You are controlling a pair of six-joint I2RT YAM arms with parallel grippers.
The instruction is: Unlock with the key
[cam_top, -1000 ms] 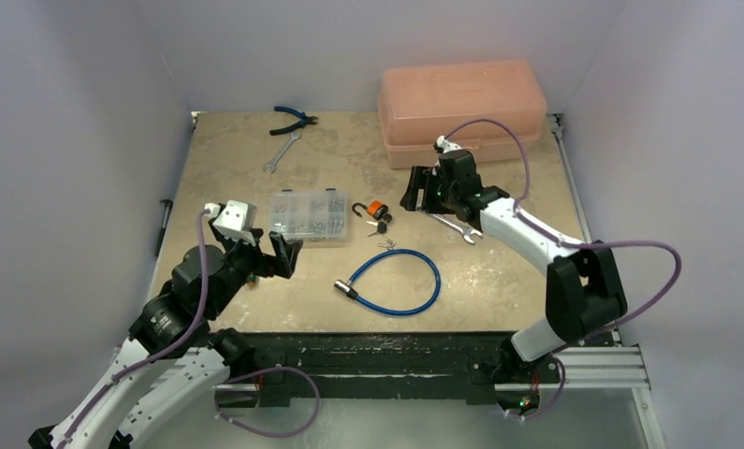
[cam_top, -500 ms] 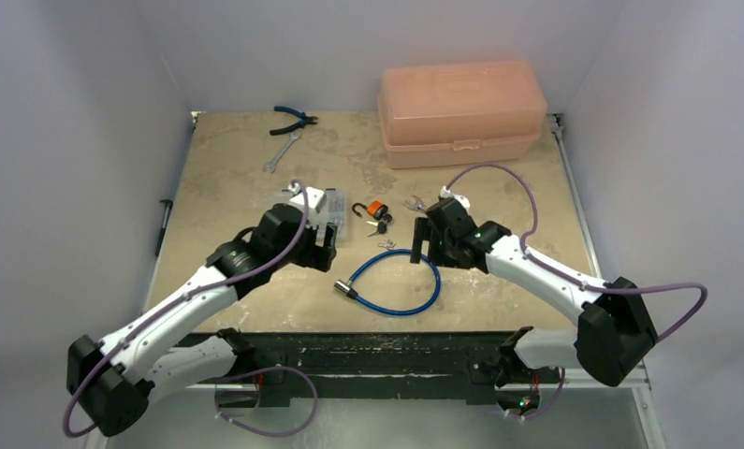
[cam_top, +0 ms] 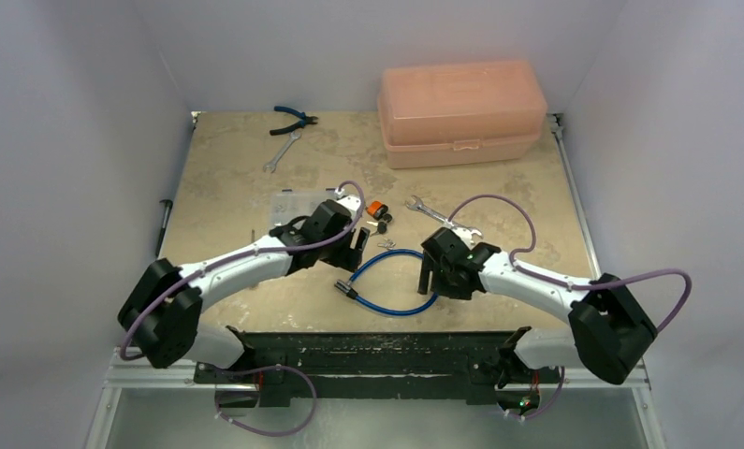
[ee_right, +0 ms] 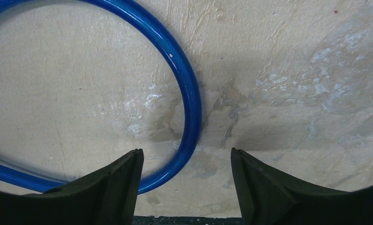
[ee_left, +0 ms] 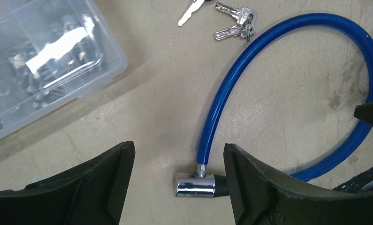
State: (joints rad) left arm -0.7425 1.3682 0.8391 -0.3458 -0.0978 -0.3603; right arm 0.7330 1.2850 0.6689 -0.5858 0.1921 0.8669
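- The left gripper [ee_left: 176, 157] has its jaws spread and holds nothing. In its wrist view the chrome end [ee_left: 194, 183] of the blue cable lock [ee_left: 222, 84] lies on the table [ee_left: 151, 98] at bottom centre, between the fingers [ee_left: 104, 187].
- The right gripper [ee_right: 185, 157] is likewise spread and empty. The cable's curve runs across the table between its fingers, low in that wrist view.
- In the top view both grippers sit mid-frame, one at the loop's left end and one at its right side.
- The key [cam_top: 384, 223], black-headed, lies just above the loop at frame centre, right beside the orange padlock [cam_top: 376, 208] and apart from both grippers.
- The bare silver key bunch [ee_left: 236, 21] lies at the top of the left wrist view, just outside the cable's arc.
- A clear parts box [ee_left: 43, 51] fills that view's upper left.
- A peach toolbox [cam_top: 461, 112] stands at the top view's upper right.
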